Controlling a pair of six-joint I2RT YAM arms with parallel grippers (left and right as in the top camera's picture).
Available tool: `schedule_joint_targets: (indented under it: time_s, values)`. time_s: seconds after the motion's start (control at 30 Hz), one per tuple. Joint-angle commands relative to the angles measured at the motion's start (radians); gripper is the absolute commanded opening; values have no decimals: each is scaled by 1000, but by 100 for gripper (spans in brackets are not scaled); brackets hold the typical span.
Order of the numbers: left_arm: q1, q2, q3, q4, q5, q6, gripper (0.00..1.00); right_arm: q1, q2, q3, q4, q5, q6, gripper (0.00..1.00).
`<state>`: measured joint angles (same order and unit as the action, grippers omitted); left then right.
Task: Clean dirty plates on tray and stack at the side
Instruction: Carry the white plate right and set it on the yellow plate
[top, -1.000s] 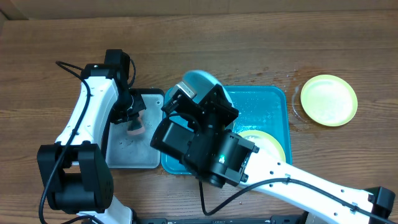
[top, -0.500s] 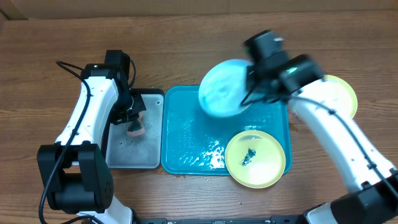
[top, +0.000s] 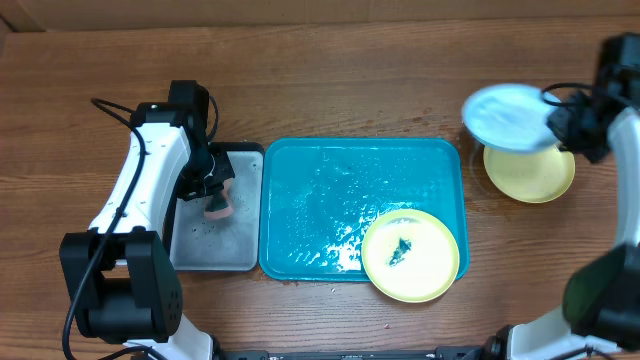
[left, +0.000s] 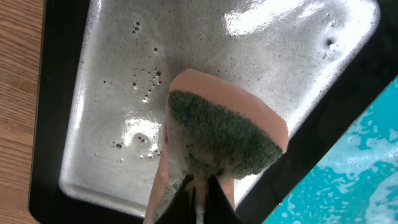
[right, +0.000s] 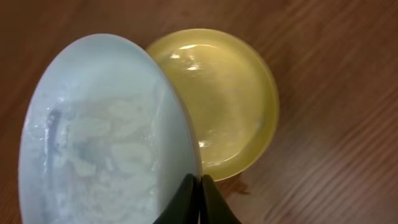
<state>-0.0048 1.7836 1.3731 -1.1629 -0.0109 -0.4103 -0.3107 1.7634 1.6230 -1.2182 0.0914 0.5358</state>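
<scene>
Setting was a robot test bench rigged for dishwashing: wood table (top: 350, 90) backed by cardboard (top: 300, 12); two white arms (top: 140, 190) with loose cable (top: 108, 108); wet tray (top: 300, 190), soapy basin (top: 190, 250), sponge (top: 217, 205), blue plate (top: 505, 118), yellow plates (top: 435, 270) stood in for a sink.

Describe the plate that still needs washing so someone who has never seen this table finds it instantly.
Find the teal tray mid-table, then its near right corner. The yellow-green plate there carries a dark smear in its middle; the other yellow plate sits off the tray, clean, under a pale blue plate.
</scene>
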Motion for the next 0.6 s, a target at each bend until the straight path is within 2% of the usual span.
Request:
schedule_joint_targets:
  time_s: [0.0,0.23,0.53,0.57]
  values:
    - [-2,-34,-8,-3,8,22,4,-73,71,-1,-5,-15,7,4]
    - [-2,-34,-8,-4,8,23,4,-171,173,-1,3,-16,7,4]
    - [-2,-34,-8,0,8,22,4,-150,241,-1,40,-41,-43,4]
    - [-2,-34,-7,0,8,22,4,-147,242,-1,33,-37,-43,9]
